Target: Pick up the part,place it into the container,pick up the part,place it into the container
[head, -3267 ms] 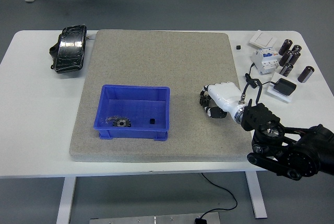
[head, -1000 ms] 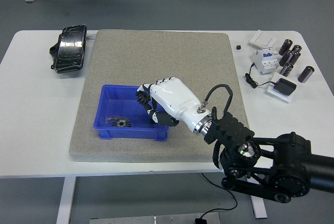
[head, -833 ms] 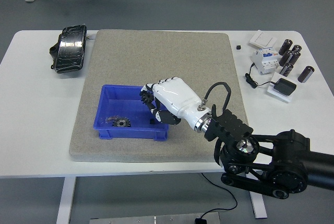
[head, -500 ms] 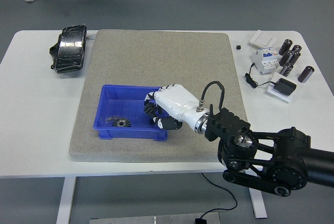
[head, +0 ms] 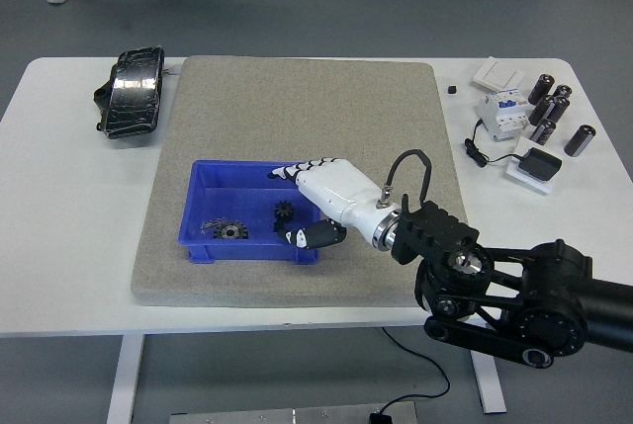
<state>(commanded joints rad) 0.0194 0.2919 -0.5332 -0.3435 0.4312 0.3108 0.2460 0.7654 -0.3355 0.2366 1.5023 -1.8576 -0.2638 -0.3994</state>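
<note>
A blue container (head: 203,194) sits on the grey mat (head: 297,108). In it lie a flat toothed part (head: 229,231) at the left and a small black gear (head: 283,212) near the middle. My right hand (head: 302,199), white with black fingertips, reaches over the container's right end with its fingers spread, holding nothing. The gear lies just left of the hand, apart from it. The hand hides the container's right end. My left hand is out of view.
A black bagged object (head: 132,93) lies at the table's back left. Black cylinders (head: 554,113), a white breaker (head: 502,114), a black adapter (head: 539,164) with cable and a white card (head: 497,74) lie at the back right. People's feet show on the floor beyond.
My right hand carried the black gear from the mat's right side over the container, then opened; the gear now lies in the container.
</note>
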